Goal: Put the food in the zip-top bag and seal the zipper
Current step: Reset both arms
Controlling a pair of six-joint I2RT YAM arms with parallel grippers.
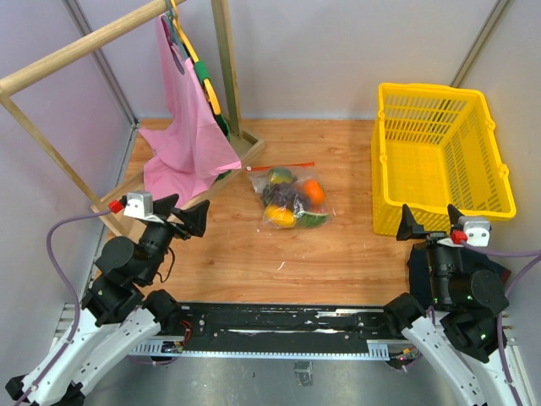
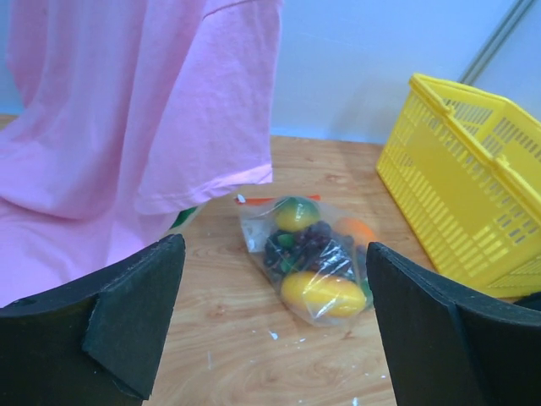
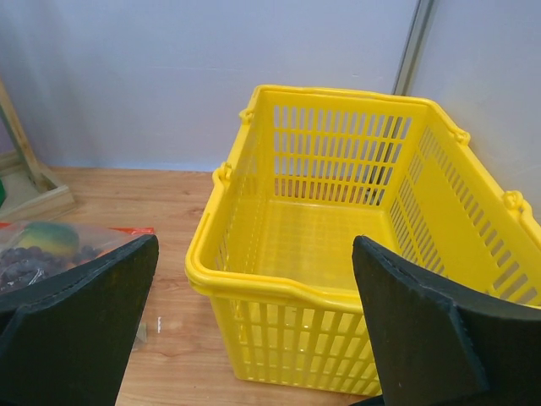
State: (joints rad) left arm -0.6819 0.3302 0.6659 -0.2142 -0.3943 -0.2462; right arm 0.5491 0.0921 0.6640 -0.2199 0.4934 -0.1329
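The clear zip-top bag (image 1: 292, 199) lies on the wooden table at mid-centre with the toy food inside: yellow mango (image 1: 281, 216), orange persimmon (image 1: 314, 192), dark grapes (image 1: 283, 194), a lime (image 1: 281, 176) and watermelon (image 1: 314, 219). Its orange-red zipper strip (image 1: 283, 167) runs along the far edge. The left wrist view shows the bag (image 2: 313, 258) ahead of my left gripper (image 2: 275, 330). The left gripper (image 1: 190, 213) is open and empty, left of the bag. The right gripper (image 1: 431, 222) is open and empty, near the basket's front. The right wrist view shows the bag's edge (image 3: 51, 245) at left.
A yellow plastic basket (image 1: 439, 156) stands at the right, empty inside (image 3: 338, 245). A wooden rack (image 1: 101, 51) with a pink shirt (image 1: 190, 135) on a hanger stands at the back left; the shirt hangs close over the left wrist view (image 2: 127, 110).
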